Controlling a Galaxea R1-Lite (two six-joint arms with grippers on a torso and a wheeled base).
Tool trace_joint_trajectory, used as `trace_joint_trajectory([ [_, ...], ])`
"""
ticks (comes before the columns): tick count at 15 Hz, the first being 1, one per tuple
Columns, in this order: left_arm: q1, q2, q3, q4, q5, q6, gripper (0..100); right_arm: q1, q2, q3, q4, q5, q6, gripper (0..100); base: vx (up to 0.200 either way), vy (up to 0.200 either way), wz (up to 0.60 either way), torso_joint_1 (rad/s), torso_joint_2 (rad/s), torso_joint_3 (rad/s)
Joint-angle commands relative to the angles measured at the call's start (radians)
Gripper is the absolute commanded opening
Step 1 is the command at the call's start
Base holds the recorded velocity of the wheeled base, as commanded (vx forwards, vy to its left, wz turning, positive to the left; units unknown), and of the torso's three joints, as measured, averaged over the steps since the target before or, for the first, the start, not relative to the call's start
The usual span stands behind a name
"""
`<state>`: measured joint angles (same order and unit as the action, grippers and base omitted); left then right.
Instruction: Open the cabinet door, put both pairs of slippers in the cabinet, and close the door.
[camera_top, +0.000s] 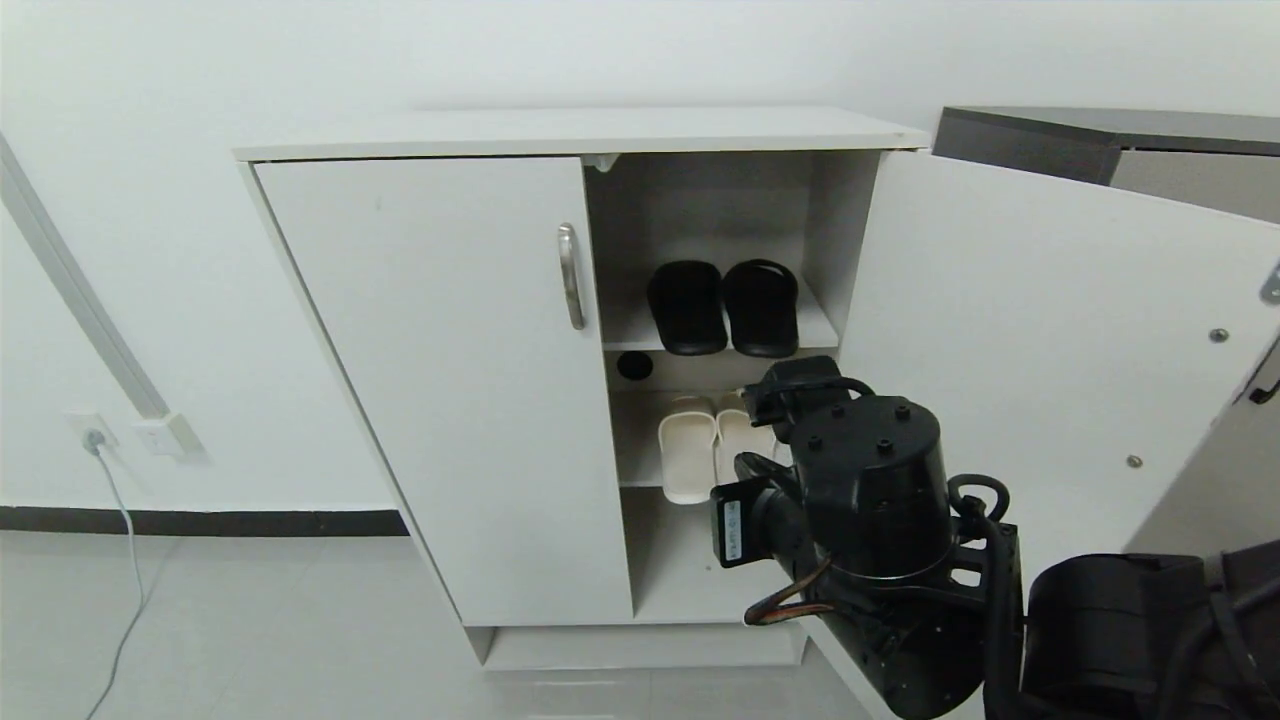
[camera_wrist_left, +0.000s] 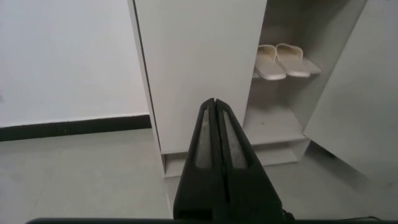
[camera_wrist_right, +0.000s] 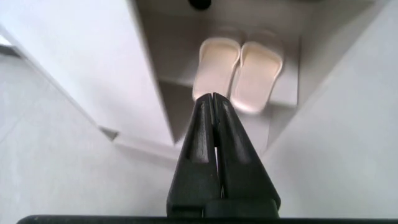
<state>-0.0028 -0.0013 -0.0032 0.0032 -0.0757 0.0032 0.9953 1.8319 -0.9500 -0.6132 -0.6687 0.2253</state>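
Right gripper (camera_wrist_right: 213, 99) is pressed together with nothing in it, hanging just in front of the cream slippers (camera_wrist_right: 239, 71). They sit side by side on the middle shelf (camera_wrist_right: 290, 84). Left gripper (camera_wrist_left: 214, 102) is pressed together too, empty, held low and facing the left door (camera_wrist_left: 199, 62). Up in the cabinet (camera_top: 580, 130), the black slippers (camera_top: 725, 305) rest on the upper shelf (camera_top: 815, 325). Right door (camera_top: 1050, 350) stands wide open. The left door is closed, its handle (camera_top: 570, 275) beside the opening.

cream slippers (camera_top: 688, 455) — right one partly behind right arm (camera_top: 870, 490) | open door (camera_top: 1050, 350) — cut by frame edge
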Motion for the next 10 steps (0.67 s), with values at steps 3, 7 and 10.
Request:
trace_joint_trajectory([
  [3,0.0,0.001,0.0,0.0,0.001,0.0,0,-0.003,0.009,0.019,0.0,0.005,0.0,0,-0.2,0.0,0.0,0.002,0.0,0.002],
  [7,0.0,0.001,0.0,0.0,0.001,-0.002,0,-0.026,0.026,0.031,-0.003,0.008,-0.009,0,-0.15,0.0,0.0,-0.001,0.0,0.003],
  [10,0.0,0.001,0.0,0.0,0.001,-0.002,0,-0.027,0.026,0.033,-0.005,0.008,-0.009,0,0.0,0.0,0.0,0.0,0.0,0.0],
])
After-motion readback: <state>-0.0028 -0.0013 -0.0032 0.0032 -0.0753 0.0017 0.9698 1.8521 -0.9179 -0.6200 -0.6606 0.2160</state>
